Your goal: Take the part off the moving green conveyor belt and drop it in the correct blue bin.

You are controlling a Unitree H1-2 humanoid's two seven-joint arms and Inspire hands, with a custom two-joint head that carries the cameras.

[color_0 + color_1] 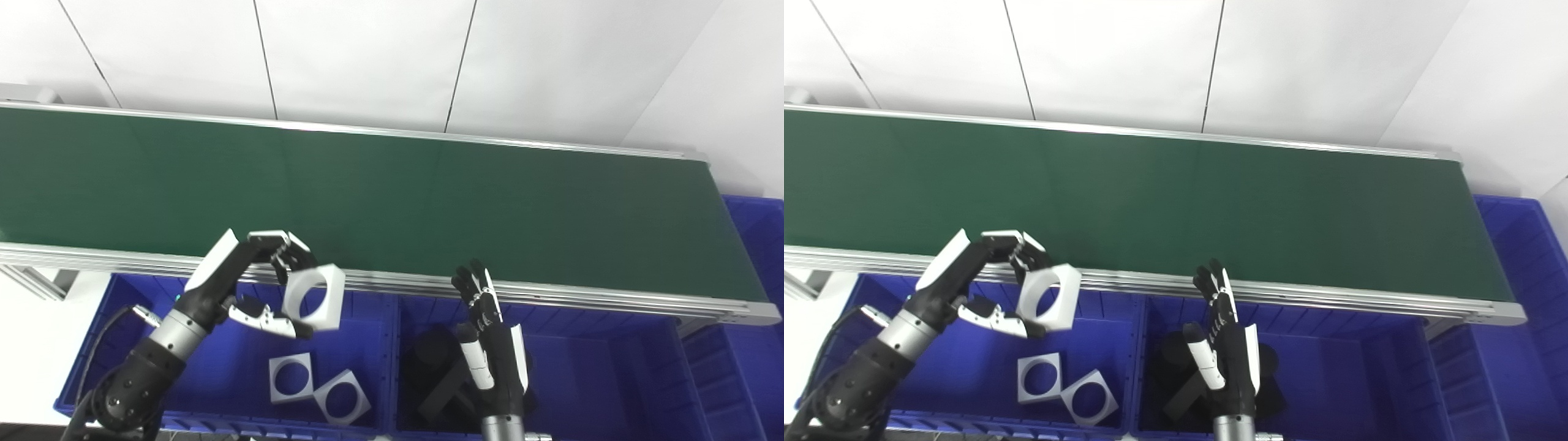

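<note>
The left hand [257, 278] is holding a white square part with a round hole [313, 296], its fingers [288, 248] curling over the part's top edge and its thumb [269, 320] pressing in from below — the part is sitting tilted in that grasp, in the air above the left blue bin [361, 318] and just in front of the conveyor's near metal rail [392, 282]. Down in that same bin two more white square parts [291, 377] are lying flat, one touching the other [342, 397] at a corner. The right hand [490, 343] is standing upright over the middle blue bin [588, 367] with its fingers stretched out and slightly apart, holding nothing; their tips are reaching up to the level of the rail. Behind and below it some black parts [441, 373] are lying in the middle bin, partly hidden by the hand. The green conveyor belt [392, 196] is running across the whole view, and a further blue bin [756, 245] is showing at its right end.
</note>
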